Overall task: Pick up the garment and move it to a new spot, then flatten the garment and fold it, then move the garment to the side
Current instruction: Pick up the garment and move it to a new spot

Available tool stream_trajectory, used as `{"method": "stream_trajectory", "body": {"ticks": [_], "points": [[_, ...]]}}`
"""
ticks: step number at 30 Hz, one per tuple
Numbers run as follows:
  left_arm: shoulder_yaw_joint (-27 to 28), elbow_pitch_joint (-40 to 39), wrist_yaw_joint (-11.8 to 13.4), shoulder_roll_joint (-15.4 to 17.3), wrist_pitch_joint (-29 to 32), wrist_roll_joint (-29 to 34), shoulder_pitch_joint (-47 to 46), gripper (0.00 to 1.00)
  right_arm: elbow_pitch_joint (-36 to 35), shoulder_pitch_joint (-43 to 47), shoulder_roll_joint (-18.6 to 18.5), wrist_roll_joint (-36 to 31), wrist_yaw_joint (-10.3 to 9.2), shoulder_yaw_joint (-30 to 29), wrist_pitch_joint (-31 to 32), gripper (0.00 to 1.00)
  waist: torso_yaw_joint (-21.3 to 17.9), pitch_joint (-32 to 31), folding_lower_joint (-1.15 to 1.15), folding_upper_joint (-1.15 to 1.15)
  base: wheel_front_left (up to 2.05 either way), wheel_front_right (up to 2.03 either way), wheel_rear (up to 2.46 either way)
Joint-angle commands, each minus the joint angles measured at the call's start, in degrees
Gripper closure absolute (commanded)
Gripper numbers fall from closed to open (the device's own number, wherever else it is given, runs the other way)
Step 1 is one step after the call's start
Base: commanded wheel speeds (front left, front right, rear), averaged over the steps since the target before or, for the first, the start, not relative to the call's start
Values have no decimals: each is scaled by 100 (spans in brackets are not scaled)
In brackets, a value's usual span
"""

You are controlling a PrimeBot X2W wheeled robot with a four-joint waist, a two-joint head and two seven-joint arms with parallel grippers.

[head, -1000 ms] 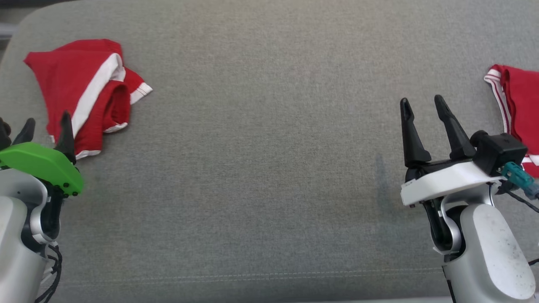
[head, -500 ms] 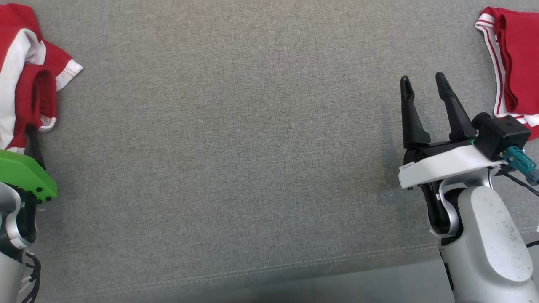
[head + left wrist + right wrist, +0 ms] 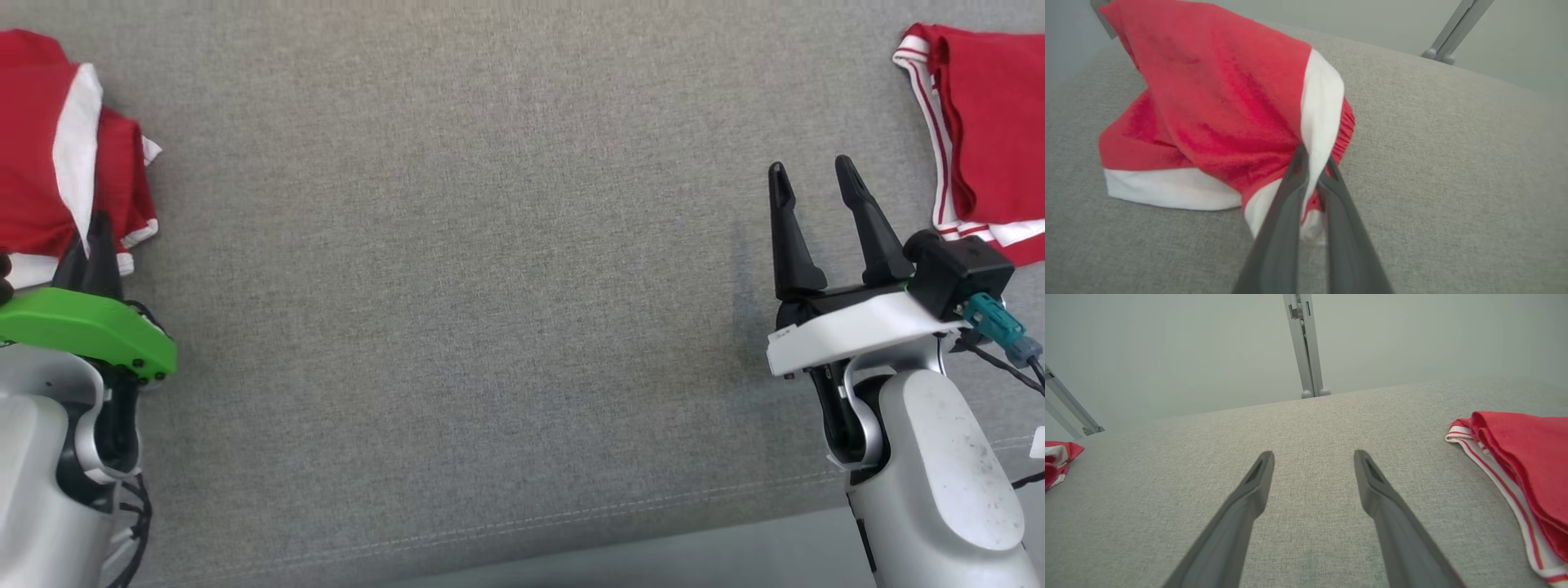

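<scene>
Garment [image 3: 1216, 102] edge now higher, tight between the left jaws

Light: you have bright, even, soft light across the grey cushion [image 3: 490, 286].
Shadows: faint and soft-edged; your head view has a dim patch just left of the right gripper [image 3: 809, 165].
Focus: head view crisp; in your left wrist view the red garment [image 3: 1216, 102] and the left gripper [image 3: 1312, 158] look blurred.
Edges: your wrist views bow the cushion's far edge.
</scene>
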Motion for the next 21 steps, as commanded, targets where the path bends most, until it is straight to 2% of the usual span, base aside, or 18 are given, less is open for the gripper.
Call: {"method": "stream_trajectory", "body": {"ticks": [1, 5, 11, 18, 21], "points": [[7, -194, -67, -83, -132, -30, 114, 100, 15, 115, 6, 65, -3, -37, -41, 0, -16, -250, -1, 0, 0, 0, 0], [-108, -713, -97, -264, -185, -67, 249, 100, 1, 264, 16, 51, -3, -125, -27, 0, -21, -546, -1, 0, 0, 0, 0], [-359, -1401, 56, -581, -94, -102, 362, 100, -58, 476, 42, 25, -3, -202, 47, 0, -85, -934, -1, 0, 0, 0, 0], [-875, -1707, 225, -1237, 21, -23, 136, 100, -146, 698, 71, 71, -3, -165, 134, 0, -335, -1167, -1, 0, 0, 0, 0], [-1064, -1608, 165, -1538, -11, 17, -81, 100, -154, 740, 90, 95, -3, -143, 149, 0, -455, -1195, -1, 0, 0, 0, 0]]}}
